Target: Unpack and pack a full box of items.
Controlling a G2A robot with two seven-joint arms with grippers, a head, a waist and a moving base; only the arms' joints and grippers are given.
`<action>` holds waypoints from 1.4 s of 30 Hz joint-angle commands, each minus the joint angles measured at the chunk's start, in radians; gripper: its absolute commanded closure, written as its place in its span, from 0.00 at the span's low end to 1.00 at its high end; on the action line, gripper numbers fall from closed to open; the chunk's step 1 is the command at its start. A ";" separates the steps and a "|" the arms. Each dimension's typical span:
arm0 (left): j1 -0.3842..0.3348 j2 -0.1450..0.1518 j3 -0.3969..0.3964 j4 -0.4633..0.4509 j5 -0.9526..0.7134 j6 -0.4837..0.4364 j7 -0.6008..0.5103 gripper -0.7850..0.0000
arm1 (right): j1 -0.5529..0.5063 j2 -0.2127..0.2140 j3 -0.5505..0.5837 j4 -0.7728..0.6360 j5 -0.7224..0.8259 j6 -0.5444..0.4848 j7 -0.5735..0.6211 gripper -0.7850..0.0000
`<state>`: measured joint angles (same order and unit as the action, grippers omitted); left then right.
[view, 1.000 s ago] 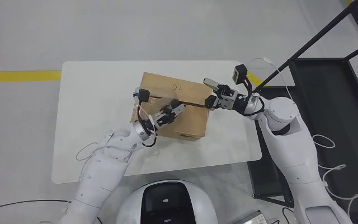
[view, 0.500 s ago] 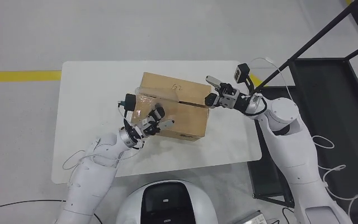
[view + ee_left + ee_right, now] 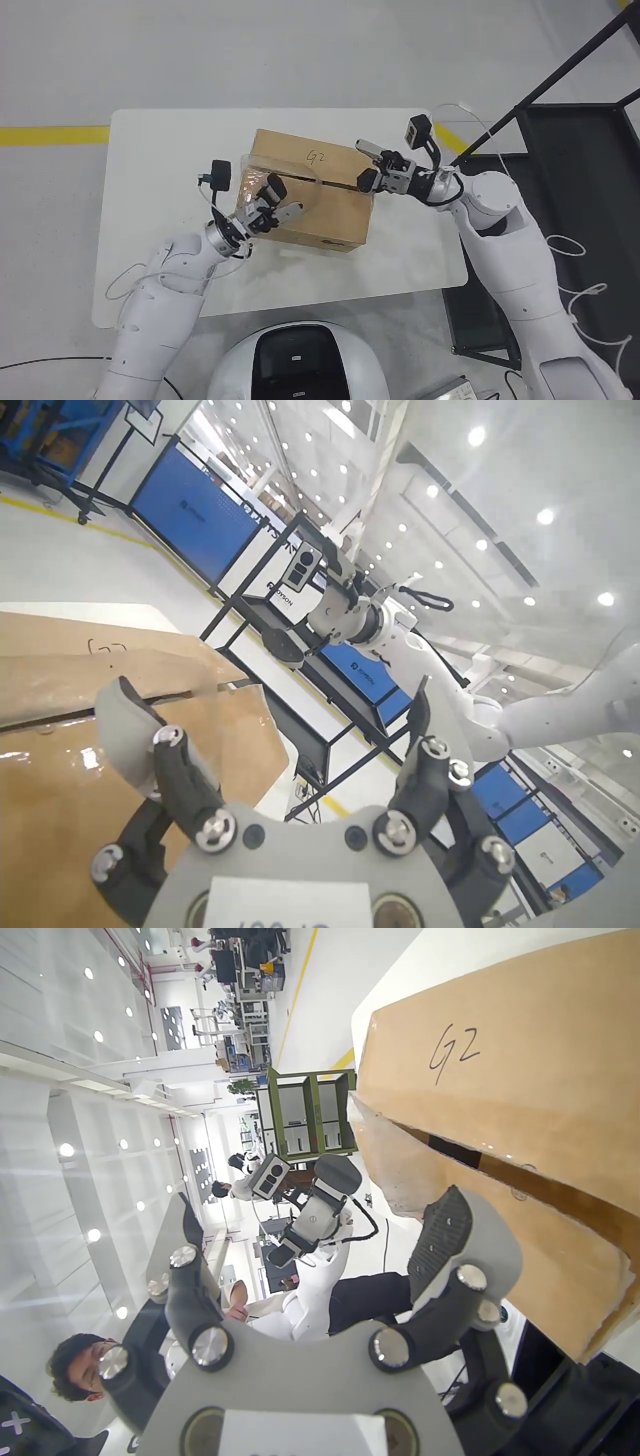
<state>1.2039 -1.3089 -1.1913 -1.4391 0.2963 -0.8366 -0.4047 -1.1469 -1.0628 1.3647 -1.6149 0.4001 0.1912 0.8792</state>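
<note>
A closed cardboard box [image 3: 310, 195] sits at the centre of the top view, on the right half of the white worktop [image 3: 170, 180], turned slightly askew to the worktop's edges. Its two top flaps meet along a seam [image 3: 335, 184] that runs left to right and gapes a little, showing a dark slit in the right wrist view. The upper flap carries a handwritten mark, and the lower flap [image 3: 325, 212] has a glossy taped surface.

The left claw [image 3: 280, 200] hovers over the left part of the box [image 3: 75, 790], just below the seam, released with its fingers spread wide. One grey fingertip [image 3: 117, 700] lies at the flap edge, though contact is hard to judge.

The right claw [image 3: 366, 164] is at the right end of the seam, also spread wide and grasping nothing. Its ribbed pad [image 3: 442, 1233] sits close to the end of the box [image 3: 525, 1093], not touching the torn flap corner, while the other finger stands clear of the cardboard.

A black metal rack [image 3: 575, 140] stands at the right edge of the frame, and a yellow floor line [image 3: 50, 134] runs at the left.
</note>
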 commanded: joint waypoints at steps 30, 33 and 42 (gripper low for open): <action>-0.005 0.047 0.042 -0.066 0.218 0.131 -0.191 0.94 | 0.013 0.002 0.025 -0.005 0.023 -0.038 -0.098 0.00; -0.007 0.052 0.045 -0.076 0.304 0.134 -0.188 0.95 | 0.007 0.003 0.033 -0.013 0.031 -0.040 -0.099 0.00; -0.006 0.057 0.051 -0.077 0.397 0.173 -0.125 1.00 | 0.005 0.005 0.038 -0.018 0.041 -0.046 -0.094 0.00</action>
<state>1.1990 -1.2518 -1.1409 -1.5182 0.6900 -0.6645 -0.5351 -1.1423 -1.0584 1.4032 -1.6331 0.4402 0.1452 0.7842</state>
